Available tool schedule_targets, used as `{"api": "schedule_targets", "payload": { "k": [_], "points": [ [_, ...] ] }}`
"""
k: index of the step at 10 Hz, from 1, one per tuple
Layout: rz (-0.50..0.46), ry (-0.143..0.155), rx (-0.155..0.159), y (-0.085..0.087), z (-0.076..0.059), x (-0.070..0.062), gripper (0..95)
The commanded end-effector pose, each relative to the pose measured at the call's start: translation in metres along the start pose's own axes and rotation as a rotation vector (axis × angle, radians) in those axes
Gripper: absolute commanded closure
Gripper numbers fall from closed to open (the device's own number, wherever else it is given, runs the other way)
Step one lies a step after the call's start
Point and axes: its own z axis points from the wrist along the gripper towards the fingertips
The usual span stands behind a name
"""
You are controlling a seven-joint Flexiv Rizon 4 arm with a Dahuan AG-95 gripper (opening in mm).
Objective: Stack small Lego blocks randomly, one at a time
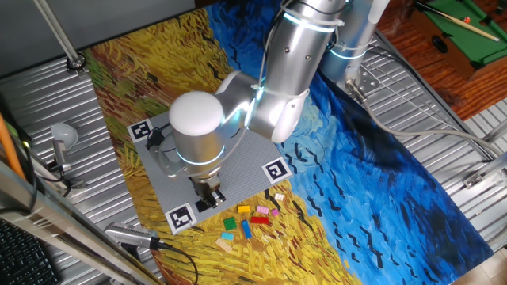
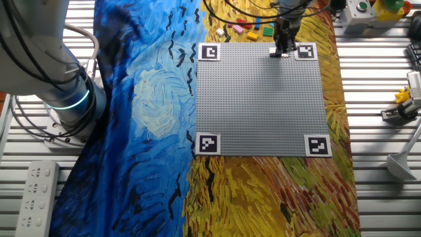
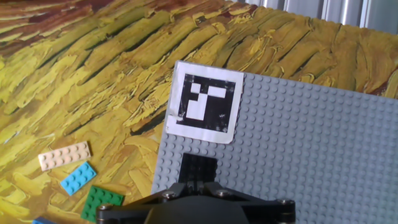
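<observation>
My gripper (image 1: 208, 198) stands at the near corner of the grey baseplate (image 1: 253, 158), beside a marker tag (image 1: 181, 216). In the hand view the fingers (image 3: 186, 186) meet at the near end of a flat black block (image 3: 199, 167), which lies on the baseplate (image 3: 311, 143) just below the tag (image 3: 206, 106). The gripper also shows in the other fixed view (image 2: 283, 51). Loose small blocks lie on the cloth off the plate's edge: yellow (image 1: 244, 210), pink (image 1: 262, 210), red (image 1: 260, 219), green (image 1: 229, 225), blue (image 1: 246, 229), tan (image 1: 225, 245). The hand view shows tan (image 3: 64, 155), light blue (image 3: 78, 177) and green (image 3: 104, 202).
The baseplate (image 2: 263, 99) carries four marker tags at its corners, such as one (image 2: 209, 52). A painted yellow and blue cloth (image 1: 380, 190) covers the table. The robot's base (image 2: 66, 99) stands at one side. Cables and metal fixtures (image 1: 63, 142) sit at the table's edge.
</observation>
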Motion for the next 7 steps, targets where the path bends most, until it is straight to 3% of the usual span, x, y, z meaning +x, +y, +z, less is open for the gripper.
{"api": "schedule_targets", "payload": {
  "k": [1,5,7],
  "points": [
    [0.001,0.015,-0.01,0.001,-0.011,-0.001,95.0],
    [0.005,0.027,-0.014,0.003,-0.028,0.001,95.0],
    [0.004,0.025,-0.014,0.003,-0.025,0.004,95.0]
  ]
}}
